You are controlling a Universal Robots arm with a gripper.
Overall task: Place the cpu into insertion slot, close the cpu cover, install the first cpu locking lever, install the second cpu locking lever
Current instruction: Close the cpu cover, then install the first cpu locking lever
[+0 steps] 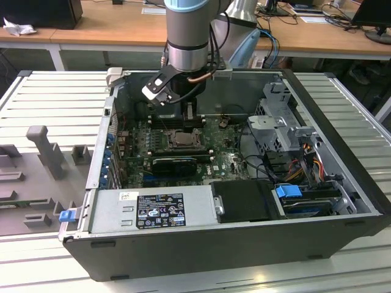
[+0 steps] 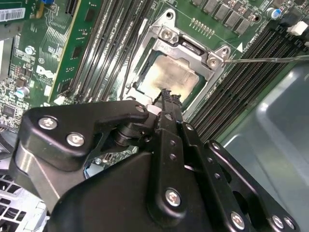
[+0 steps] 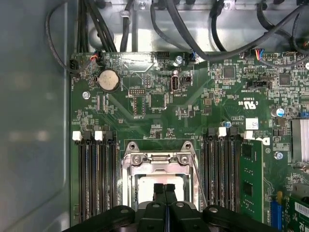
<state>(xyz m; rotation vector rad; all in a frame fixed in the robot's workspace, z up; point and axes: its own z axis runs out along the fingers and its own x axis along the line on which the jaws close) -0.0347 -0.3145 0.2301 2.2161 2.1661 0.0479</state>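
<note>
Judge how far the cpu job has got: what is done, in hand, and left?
Done: the cpu is seated, and the cover looks lowered around it. In hand: the shut pincer is at the cover's cut-out, holding nothing; contact is unclear. Left: one lever sticks out over the memory slots, apparently unlatched. I cannot tell the other lever's state.

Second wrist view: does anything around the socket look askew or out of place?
Mostly tidy: the chip lies flat under the metal cover. One oddity: a thin wire lever juts sideways from the cover's corner across the memory slots, apparently unlatched. The shut gripper hangs over the chip.
</note>
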